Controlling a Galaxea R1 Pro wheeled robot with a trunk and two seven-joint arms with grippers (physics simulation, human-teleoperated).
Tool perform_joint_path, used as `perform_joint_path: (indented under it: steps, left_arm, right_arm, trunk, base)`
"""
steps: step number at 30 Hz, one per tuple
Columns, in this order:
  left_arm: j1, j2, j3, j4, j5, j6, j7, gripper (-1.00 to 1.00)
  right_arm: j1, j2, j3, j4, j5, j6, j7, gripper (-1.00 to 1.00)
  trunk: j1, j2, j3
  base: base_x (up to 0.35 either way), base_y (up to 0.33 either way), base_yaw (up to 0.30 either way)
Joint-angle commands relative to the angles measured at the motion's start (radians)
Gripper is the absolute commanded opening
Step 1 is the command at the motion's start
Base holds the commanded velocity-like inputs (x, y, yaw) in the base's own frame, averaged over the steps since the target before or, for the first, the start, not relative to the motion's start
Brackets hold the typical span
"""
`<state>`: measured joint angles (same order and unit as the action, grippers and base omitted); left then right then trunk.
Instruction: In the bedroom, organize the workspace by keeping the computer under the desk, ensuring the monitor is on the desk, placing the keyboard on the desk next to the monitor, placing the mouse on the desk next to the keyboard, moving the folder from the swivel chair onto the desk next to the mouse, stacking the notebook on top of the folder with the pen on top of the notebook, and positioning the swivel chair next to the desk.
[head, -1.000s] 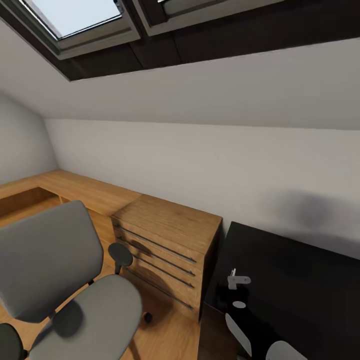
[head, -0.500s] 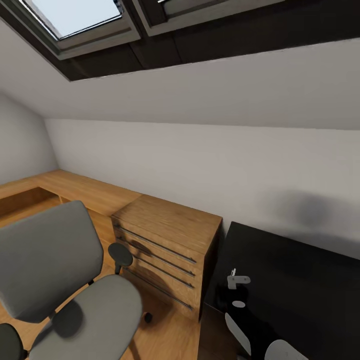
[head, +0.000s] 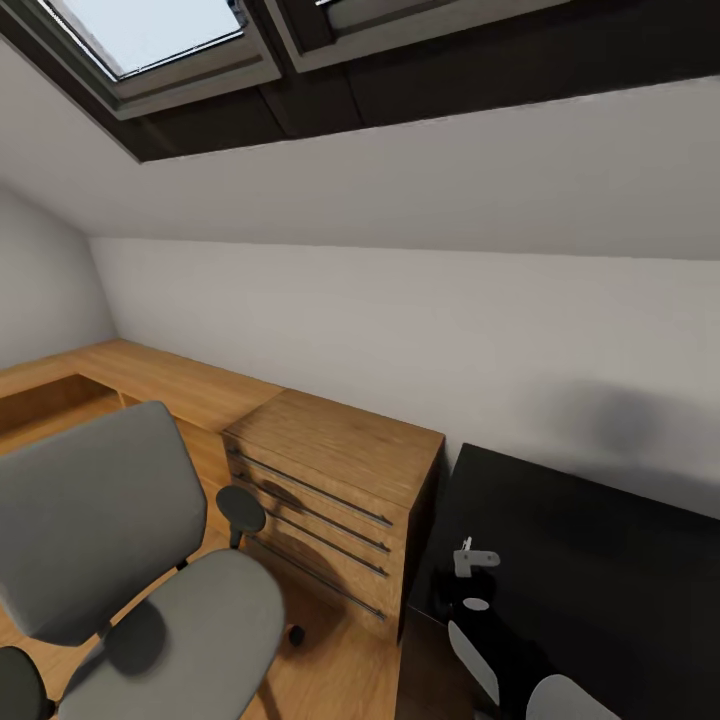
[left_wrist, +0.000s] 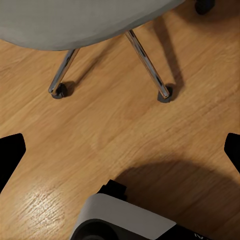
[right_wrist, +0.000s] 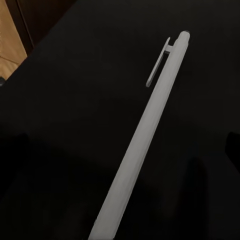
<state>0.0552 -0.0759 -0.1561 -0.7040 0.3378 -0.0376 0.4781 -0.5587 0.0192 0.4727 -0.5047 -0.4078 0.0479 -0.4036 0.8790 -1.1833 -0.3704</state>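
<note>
Right wrist view: slim white pen (right_wrist: 145, 135) (clipped) on glossy black desk (right_wrist: 75, 100) | right pincer state unclear

A light wooden chest of drawers (head: 335, 500) with long dark handles stood against the white wall (head: 400, 320) on the wooden floor (left_wrist: 115, 135), a low wooden shelf unit (head: 120, 385) ran beside it, and what looked like a skylight (head: 150, 35) sat overhead.

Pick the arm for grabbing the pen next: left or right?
Right, probably. Its wrist view looks straight down on the pen lying on the black desk. The left wrist view faces wood floor under the swivel chair, away from the desk.
</note>
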Motion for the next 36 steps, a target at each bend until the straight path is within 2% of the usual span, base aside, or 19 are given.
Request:
perform_joint_path:
  steps: [1, 8, 16, 21, 31, 36]
  left_arm:
    - [0.000, 0.001, -0.004, -0.002, 0.010, -0.004, 0.006, 1.00]
    - [0.000, 0.001, -0.004, -0.002, 0.011, -0.004, 0.005, 1.00]
    - [0.000, 0.001, -0.005, -0.002, 0.012, -0.004, 0.005, 1.00]
    - [0.000, 0.001, -0.005, -0.002, 0.012, -0.004, 0.005, 1.00]
    - [0.000, 0.001, -0.005, -0.002, 0.012, -0.004, 0.005, 1.00]
    - [0.000, 0.001, -0.004, -0.002, 0.012, -0.004, 0.005, 1.00]
  right_arm:
    - [-0.001, -0.001, 0.007, 0.030, -0.017, 0.013, -0.008, 1.00]
    - [-0.004, -0.002, 0.007, 0.031, -0.042, 0.025, -0.008, 1.00]
    - [-0.004, -0.003, 0.005, 0.031, -0.050, 0.025, -0.008, 1.00]
    - [-0.004, -0.004, -0.011, 0.030, -0.052, 0.021, -0.004, 1.00]
    - [-0.004, -0.008, -0.140, 0.032, -0.060, 0.018, 0.086, 1.00]
    - [-0.004, -0.010, -0.189, 0.032, -0.060, 0.018, 0.117, 1.00]
  trunk:
    - [0.000, 0.000, -0.001]
    - [0.000, 0.000, -0.001]
    - [0.000, 0.000, -0.001]
    - [0.000, 0.000, -0.001]
    - [0.000, 0.000, -0.001]
    - [0.000, 0.000, -0.001]
  base:
    - [0.000, 0.000, 0.000]
    - [0.000, 0.000, 0.000]
    - [0.000, 0.000, 0.000]
    - [0.000, 0.000, 0.000]
    - [0.000, 0.000, 0.000]
    - [0.000, 0.000, 0.000]
